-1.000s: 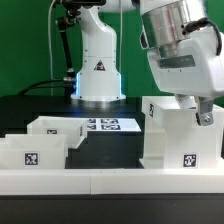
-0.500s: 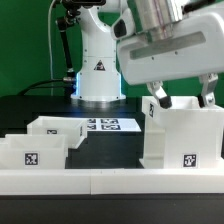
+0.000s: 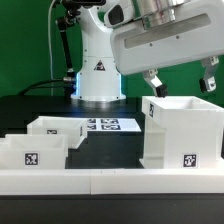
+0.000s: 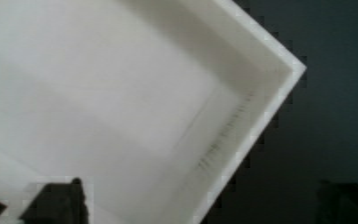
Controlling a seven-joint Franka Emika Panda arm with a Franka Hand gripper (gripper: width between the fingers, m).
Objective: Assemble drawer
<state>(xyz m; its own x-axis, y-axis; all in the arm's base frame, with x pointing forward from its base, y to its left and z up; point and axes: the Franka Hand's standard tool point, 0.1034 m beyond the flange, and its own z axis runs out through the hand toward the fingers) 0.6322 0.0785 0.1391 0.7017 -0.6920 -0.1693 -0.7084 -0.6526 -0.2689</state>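
On the exterior view's far left the front tray [image 3: 20, 148] sits on the dark table [image 3: 30, 108] just behind the long low rail [image 3: 110, 182]; it is a shallow matte white box, open side up, long axis lying across the view, with a black-and-white square tag on the wall facing the camera. Just behind it and a little to the right lies the rear tray [image 3: 62, 128], the same white, also open side up and lying low and level, with a small tag on its near wall; whether the two trays touch cannot be told. Further right, flat on the table in front of the arm's base [image 3: 98, 75], lies the marker board [image 3: 110, 125]. On the exterior view's right stands the housing [image 3: 185, 135], well apart from the trays; it is a tall white box, upright, about as wide as it is high, open end up with a thin rim around the mouth, and its tag sits low on the face toward the camera. Above that mouth hangs the gripper [image 3: 181, 82], clear of the rim; its jaws are spread wide and grip nothing, with one of the fingers [image 3: 153, 80] over the left wall. In the wrist view the housing [image 4: 123, 90] fills most of the picture as a white hollow with a raised corner edge, dark table [image 4: 336, 80] beside it, and dark fingertips [image 4: 55, 200] far apart.
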